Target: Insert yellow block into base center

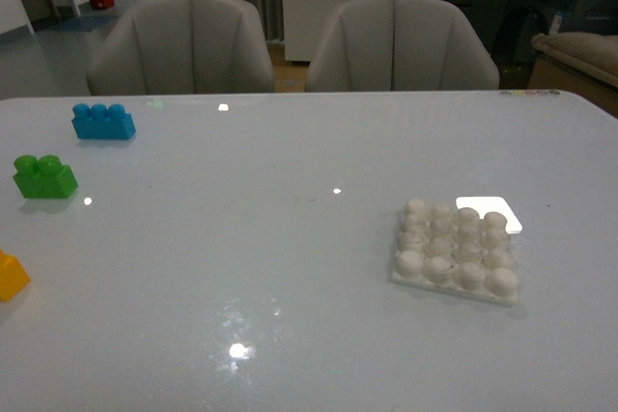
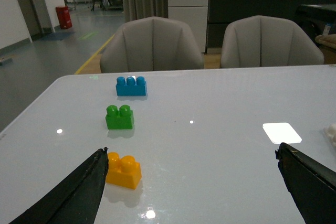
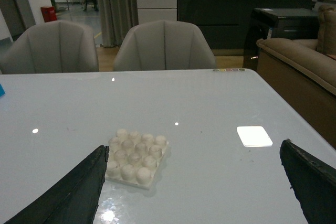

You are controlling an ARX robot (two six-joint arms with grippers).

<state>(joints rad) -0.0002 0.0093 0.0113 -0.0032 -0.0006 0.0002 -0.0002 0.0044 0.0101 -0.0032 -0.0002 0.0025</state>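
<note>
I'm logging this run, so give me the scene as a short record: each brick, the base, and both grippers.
yellow block: on the table, far left, nearest brick, not held
green brick: left side, behind the yellow block
blue brick: left side, farthest brick
base: flat on the table, right of centre, all studs bare
bright patch: on the table just beyond the base
left gripper: open, empty, facing the bricks
right gripper: open, empty, facing the base
task status: block not yet picked up

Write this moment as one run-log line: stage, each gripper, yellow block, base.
stage: not started | left gripper: open, empty | right gripper: open, empty | yellow block: on table, ungrasped | base: studs bare
</note>
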